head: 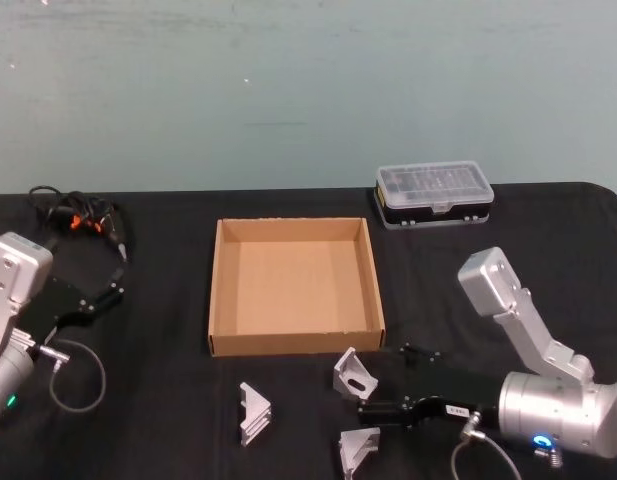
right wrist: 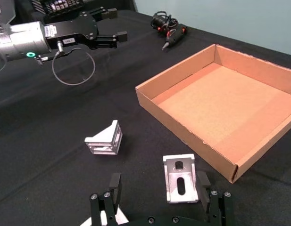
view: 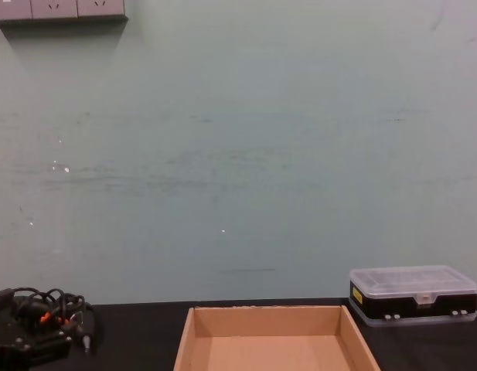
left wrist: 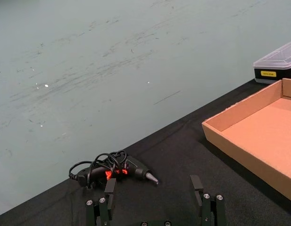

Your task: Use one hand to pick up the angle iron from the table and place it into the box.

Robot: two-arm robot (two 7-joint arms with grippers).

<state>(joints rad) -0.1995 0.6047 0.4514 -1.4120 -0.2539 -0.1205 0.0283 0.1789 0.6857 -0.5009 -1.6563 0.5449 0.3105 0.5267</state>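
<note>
Three silver angle irons lie on the black table (head: 168,400) in front of the brown cardboard box (head: 293,343). One angle iron (head: 354,372) sits near the box's front right corner, a second (head: 254,413) further left, a third (head: 360,450) at the front edge. My right gripper (head: 385,380) is open and low over the table, its fingers reaching toward the first angle iron (right wrist: 180,178), which lies between the fingertips, close to one finger (right wrist: 204,186). The box (right wrist: 183,127) is empty. My left gripper (head: 113,288) rests open at the table's left side.
A black case with a clear lid (head: 434,195) stands behind the box on the right. A black tool with coiled cables (head: 83,218) lies at the back left. A cable loop (head: 73,375) hangs by the left wrist.
</note>
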